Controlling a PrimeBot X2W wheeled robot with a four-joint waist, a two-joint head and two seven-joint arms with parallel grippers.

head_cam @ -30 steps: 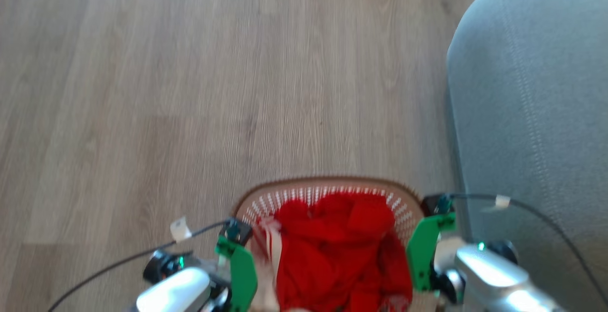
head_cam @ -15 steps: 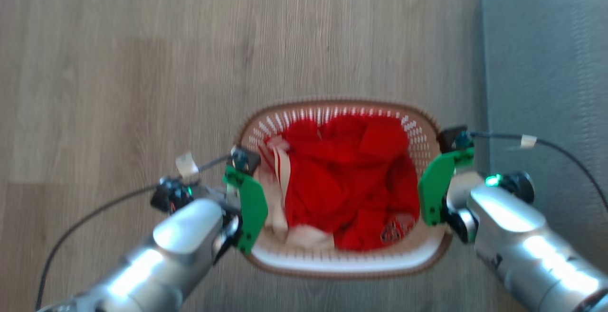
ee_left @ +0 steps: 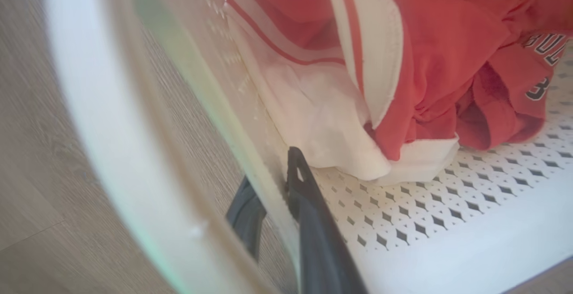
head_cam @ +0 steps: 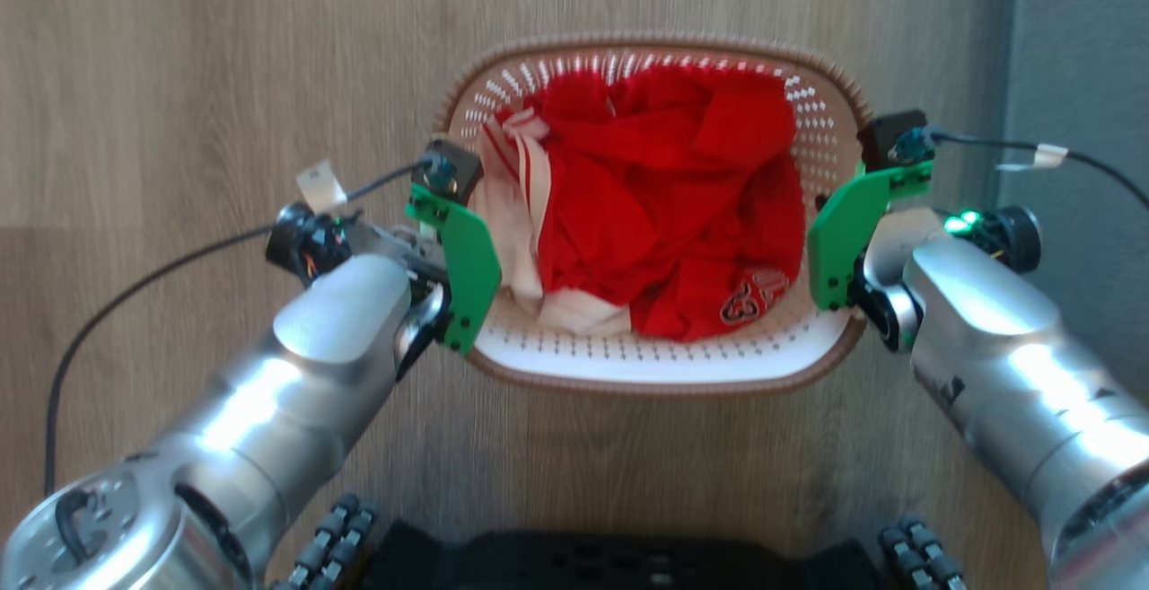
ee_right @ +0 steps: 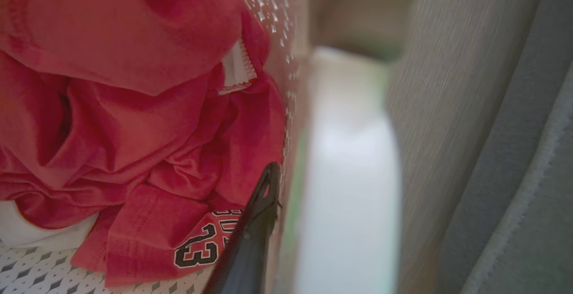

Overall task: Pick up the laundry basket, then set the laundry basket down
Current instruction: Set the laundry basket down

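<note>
Clamping laundry basket [head_cam: 655, 364] walls: left claw [ee_left: 273, 173], right claw [ee_right: 281, 182].

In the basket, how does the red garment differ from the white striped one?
The red garment fills most of the laundry basket; the white striped garment is a smaller heap along its left wall. The red garment bears a printed 23; the white one carries red stripes. Both lie crumpled inside the basket.

Wood floor [head_cam: 224, 51], grey sofa [head_cam: 1086, 33] alongside.
</note>
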